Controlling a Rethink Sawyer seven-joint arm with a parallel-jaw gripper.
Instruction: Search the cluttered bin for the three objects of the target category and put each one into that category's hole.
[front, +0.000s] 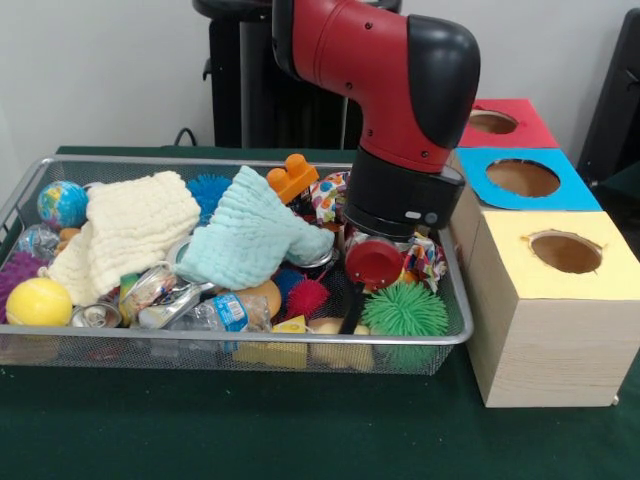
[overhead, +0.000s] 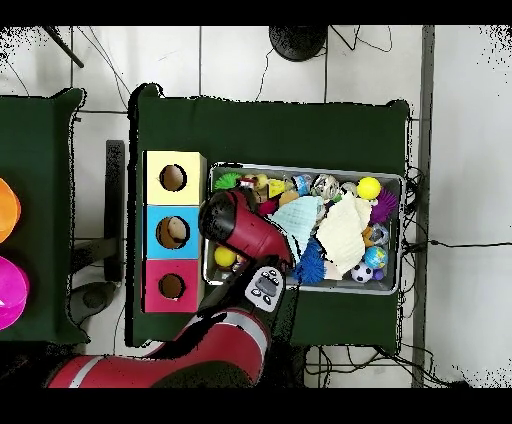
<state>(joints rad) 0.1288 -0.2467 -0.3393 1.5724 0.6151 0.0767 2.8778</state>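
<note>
Your arm reaches down into the cluttered bin (front: 455, 338) at the end beside the yellow-topped box (front: 560, 300), so drops into the holes need little travel. The gripper (front: 352, 322) sits low among toys next to the green spiky ball (front: 404, 311); clenched or released, can't tell. Two cloths, cream cloth (front: 135, 230) and teal cloth (front: 250, 238), cover much of the pile, likely hiding targets.

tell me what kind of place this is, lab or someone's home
Most likely a robotics lab or test cell, not a home: a red Sawyer arm works over a wire mesh bin of assorted toys, beside three wooden boxes with holes, and cables trail across the tiled floor.
</note>
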